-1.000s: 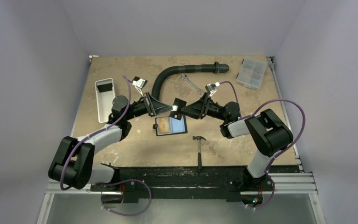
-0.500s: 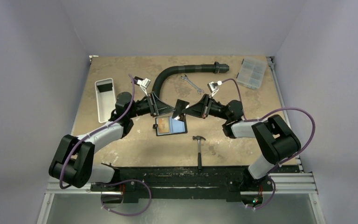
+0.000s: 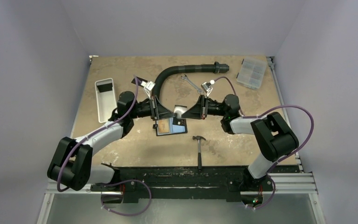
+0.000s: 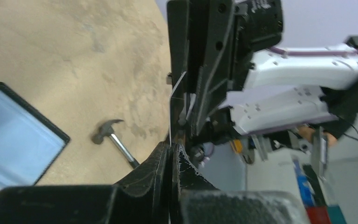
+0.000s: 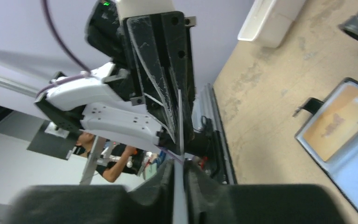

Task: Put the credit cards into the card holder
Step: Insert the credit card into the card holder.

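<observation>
We see a mottled tan table (image 3: 242,140) and a white tray (image 3: 104,106) at ten o'clock. The black card holder (image 3: 171,126) shows orange and pale-blue panels; the credit card (image 3: 180,108) looks grey.

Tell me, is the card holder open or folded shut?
Open: the card holder lies spread flat, its glossy inner pockets facing up.

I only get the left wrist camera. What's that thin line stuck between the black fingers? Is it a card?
Observer: Yes. From the top it's a flat card, pinched by the left pincer and the right pincer together.
Operator: Is the blue shiny thing the holder?
Observer: Yes, that's the holder. The right wrist camera shows a tan panel in its other half.
Operator: Anything else I can't see?
Observer: The top camera shows a white tray out to the left.
</observation>
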Motion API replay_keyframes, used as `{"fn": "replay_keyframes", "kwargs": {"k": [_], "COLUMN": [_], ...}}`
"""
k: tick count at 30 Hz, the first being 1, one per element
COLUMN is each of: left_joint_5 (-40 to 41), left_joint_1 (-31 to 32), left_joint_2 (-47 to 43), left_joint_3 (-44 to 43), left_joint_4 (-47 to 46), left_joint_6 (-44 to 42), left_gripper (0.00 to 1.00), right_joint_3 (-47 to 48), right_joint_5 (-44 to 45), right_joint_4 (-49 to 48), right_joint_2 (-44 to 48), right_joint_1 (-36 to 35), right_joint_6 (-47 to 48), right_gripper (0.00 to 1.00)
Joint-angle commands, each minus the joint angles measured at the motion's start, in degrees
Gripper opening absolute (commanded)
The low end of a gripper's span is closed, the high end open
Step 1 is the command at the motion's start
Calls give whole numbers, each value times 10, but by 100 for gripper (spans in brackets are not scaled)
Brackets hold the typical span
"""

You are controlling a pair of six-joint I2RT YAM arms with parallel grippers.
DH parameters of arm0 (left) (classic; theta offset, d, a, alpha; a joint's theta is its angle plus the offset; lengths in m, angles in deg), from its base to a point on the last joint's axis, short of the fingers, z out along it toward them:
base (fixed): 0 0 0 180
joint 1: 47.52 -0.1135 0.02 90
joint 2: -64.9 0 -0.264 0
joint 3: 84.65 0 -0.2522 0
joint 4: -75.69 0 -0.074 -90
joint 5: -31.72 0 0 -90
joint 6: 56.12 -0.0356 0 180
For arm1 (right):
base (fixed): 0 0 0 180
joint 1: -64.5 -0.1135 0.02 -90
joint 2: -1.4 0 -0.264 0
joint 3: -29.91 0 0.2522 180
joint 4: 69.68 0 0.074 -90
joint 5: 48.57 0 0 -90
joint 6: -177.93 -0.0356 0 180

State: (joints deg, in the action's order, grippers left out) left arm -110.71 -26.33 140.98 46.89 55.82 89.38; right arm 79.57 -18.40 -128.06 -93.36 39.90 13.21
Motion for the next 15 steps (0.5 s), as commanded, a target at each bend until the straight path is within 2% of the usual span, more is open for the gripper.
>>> {"fn": "replay_keyframes", "kwargs": {"k": [1, 3, 4, 5, 8, 10, 13, 15], "left_joint_5": [179, 242, 244, 232, 200, 169, 141, 139], "left_joint_1": [9, 2, -5, -12, -33, -52, -74, -81], "left_joint_2": [-29, -46, -44, -36, 22, 58, 94, 110], "left_joint_3": [-49, -44, -36, -32, -51, -61, -63, -64], "left_joint_4": [235, 280, 280, 274, 310, 320, 319, 327], "left_joint_6": [-168, -195, -195, -193, -208, -221, -233, -246], "left_gripper": [0, 0, 0, 0, 0, 0, 0, 0], "right_joint_3": [45, 89, 116, 134, 161, 184, 211, 216], "right_joint_5": [23, 104, 142, 161, 183, 176, 142, 144], "right_joint_4": [198, 422, 520, 564, 607, 623, 634, 627], "right_joint_2": [15, 26, 24, 19, -7, -35, -84, -99], "right_joint_1": [12, 13, 12, 8, 7, 5, -3, -11], "right_joint_6": [158, 315, 375, 407, 450, 464, 473, 475], "right_gripper": [35, 51, 56, 58, 58, 49, 18, 3]}}
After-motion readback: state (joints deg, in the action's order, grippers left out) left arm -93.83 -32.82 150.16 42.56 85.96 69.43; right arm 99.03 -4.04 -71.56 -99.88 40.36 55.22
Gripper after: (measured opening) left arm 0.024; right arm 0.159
